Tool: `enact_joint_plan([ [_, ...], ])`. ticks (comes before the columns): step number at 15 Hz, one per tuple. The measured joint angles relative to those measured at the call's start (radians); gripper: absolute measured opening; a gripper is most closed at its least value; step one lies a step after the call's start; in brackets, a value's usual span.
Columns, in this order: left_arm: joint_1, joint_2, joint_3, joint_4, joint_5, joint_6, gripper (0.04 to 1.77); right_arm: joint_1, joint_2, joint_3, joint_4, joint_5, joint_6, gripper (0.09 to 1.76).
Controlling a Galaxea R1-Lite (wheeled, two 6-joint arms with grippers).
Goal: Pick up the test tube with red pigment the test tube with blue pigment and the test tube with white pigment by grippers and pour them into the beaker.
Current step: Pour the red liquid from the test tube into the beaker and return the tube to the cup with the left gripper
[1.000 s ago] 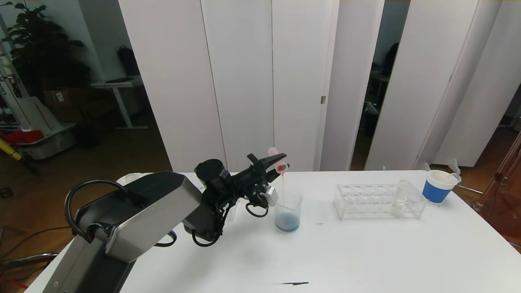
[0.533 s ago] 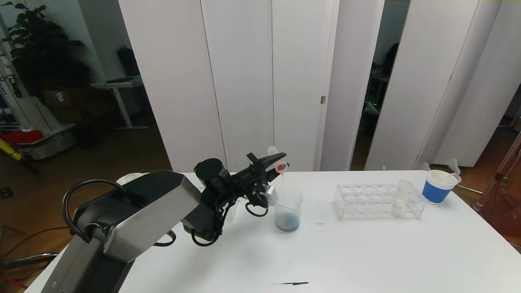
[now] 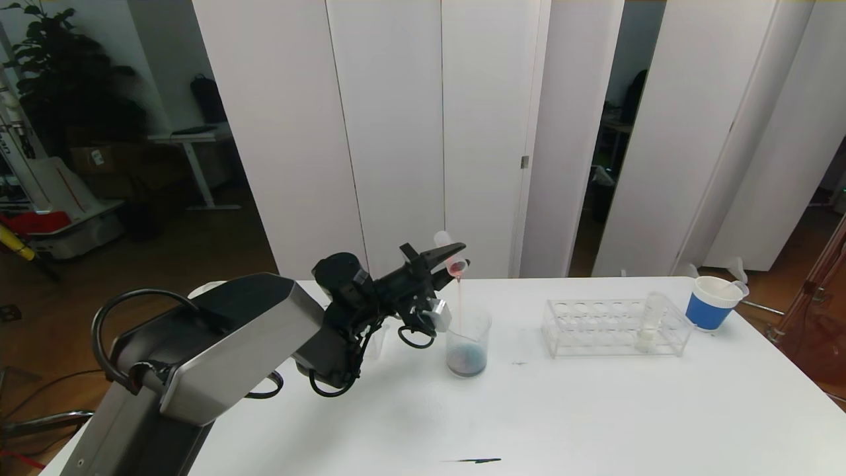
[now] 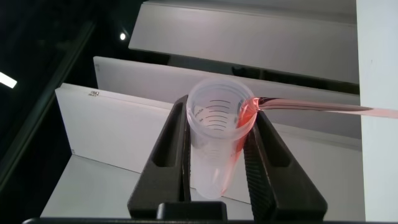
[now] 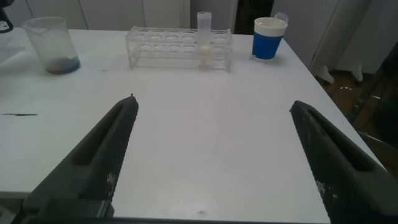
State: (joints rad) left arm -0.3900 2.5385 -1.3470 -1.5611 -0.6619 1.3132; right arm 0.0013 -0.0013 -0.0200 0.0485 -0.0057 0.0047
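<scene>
Left gripper (image 3: 448,256) — jaws clamped on red test tube (image 3: 452,258), tilted, stream falling into beaker (image 3: 468,344). Advice: hold mouth over beaker's centre, tilt gradually. Right gripper (image 5: 214,155) — jaws wide open, parked low over the table.

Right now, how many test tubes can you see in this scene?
2: the red-pigment tube tilted in the left gripper above the beaker; the white-pigment tube upright in the rack.
</scene>
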Motion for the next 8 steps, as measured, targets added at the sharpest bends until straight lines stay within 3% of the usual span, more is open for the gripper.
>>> enact_joint_plan([
  [8, 0.005, -0.017, 0.006, 0.0, -0.006, 0.037, 0.58, 0.0, 0.0, 0.0, 0.0, 0.0, 0.0, 1.75],
])
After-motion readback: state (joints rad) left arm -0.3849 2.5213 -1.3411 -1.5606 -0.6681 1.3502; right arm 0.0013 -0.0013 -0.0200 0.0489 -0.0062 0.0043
